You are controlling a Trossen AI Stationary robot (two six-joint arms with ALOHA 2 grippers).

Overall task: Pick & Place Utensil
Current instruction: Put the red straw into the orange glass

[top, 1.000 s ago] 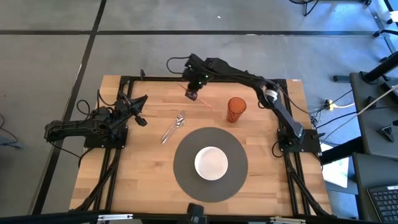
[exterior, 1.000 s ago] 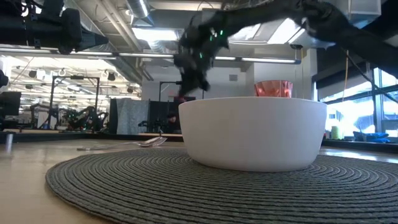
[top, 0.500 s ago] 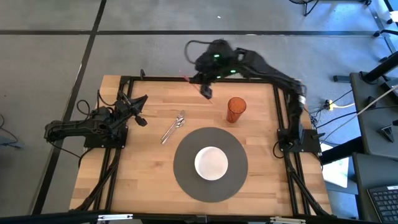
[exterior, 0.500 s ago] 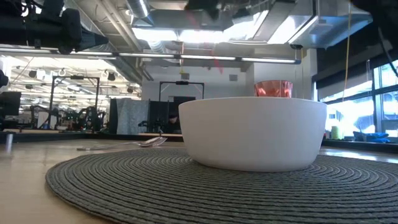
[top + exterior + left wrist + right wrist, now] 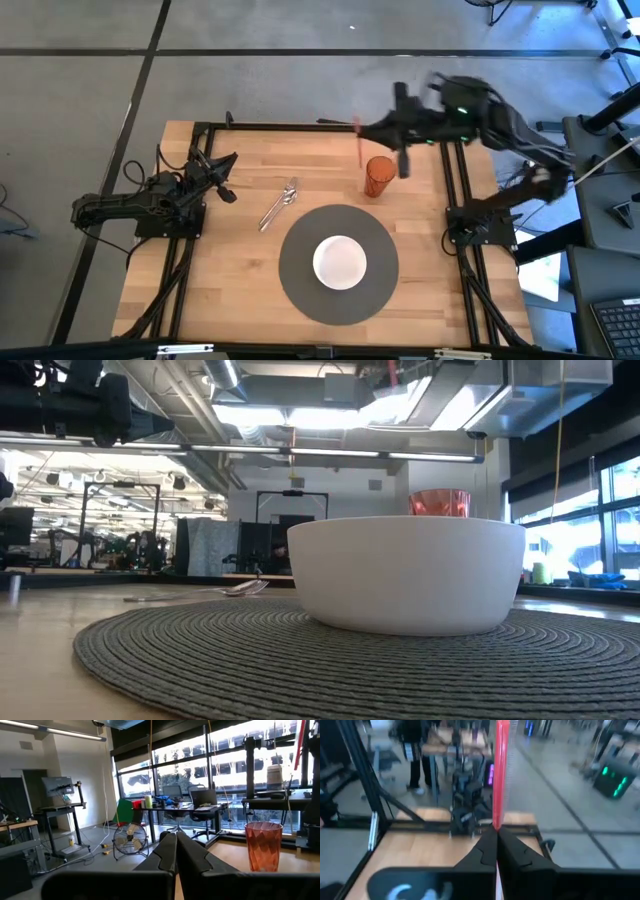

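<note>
Overhead, the right hand (image 5: 372,130) was found raised above the far side of the desk (image 5: 230,270), its fingers (image 5: 487,847) pressed together on a thin red utensil (image 5: 359,146). The utensil was seen clamped between the closed fingers and projecting straight out past the fingertips in the right wrist view (image 5: 500,770); which kind of utensil it was could not be told. An orange tumbler (image 5: 378,177) was noted upright on the desk just beside and below that hand, on the nearer side. A white bowl (image 5: 340,262) was recorded at the centre of a round grey placemat (image 5: 300,290), nearer the desk's front edge and well apart from the hand. Metal cutlery (image 5: 279,205) was observed lying flat on the bare wood, between the two hands and apart from both.

The left hand (image 5: 226,176) was found held still well above the left side of the desk, its fingers (image 5: 172,852) closed together with nothing between them. The tumbler was seen ahead of it in the left wrist view (image 5: 262,846), well apart.
</note>
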